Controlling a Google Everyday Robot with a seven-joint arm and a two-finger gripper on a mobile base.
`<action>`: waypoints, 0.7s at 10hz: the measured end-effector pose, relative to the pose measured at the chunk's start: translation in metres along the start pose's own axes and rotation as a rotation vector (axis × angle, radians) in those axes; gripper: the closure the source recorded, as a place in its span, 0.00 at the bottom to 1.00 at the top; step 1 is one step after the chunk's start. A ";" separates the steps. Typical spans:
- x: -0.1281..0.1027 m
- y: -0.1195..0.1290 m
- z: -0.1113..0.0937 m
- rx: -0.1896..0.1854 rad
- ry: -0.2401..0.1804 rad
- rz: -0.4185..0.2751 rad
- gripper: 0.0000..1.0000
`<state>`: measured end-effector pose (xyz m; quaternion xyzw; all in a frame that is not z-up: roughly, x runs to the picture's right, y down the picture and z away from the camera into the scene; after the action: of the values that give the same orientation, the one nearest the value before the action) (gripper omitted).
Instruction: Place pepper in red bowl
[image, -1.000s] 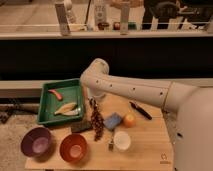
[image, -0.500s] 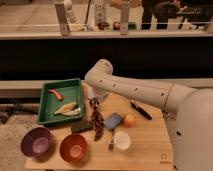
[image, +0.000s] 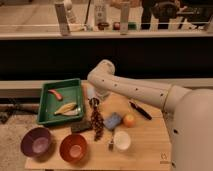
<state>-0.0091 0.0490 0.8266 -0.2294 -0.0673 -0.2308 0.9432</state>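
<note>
Shifted slightly right, the gripper hangs just right of the green tray, fingers shut on something.
Pepper and yellow fruit lie in the tray; red bowl sits near; a dark clump lies between gripper and bowl.

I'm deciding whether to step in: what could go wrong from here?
1. The pincer sits shut by the right wall of the green tray, while the pepper lies untouched at its left; it may drop what it holds.
2. The yellow banana-like item lies beside the pepper and could be nudged or grabbed.
3. The purple bowl stands next to the red bowl; a drop could miss.
</note>
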 end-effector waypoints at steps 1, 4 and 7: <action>0.004 -0.002 0.003 0.001 0.000 0.015 0.93; 0.007 -0.007 0.009 0.018 -0.008 0.055 0.85; -0.002 -0.028 -0.001 0.082 -0.024 -0.110 0.53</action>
<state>-0.0241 0.0281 0.8366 -0.1895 -0.1005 -0.2766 0.9367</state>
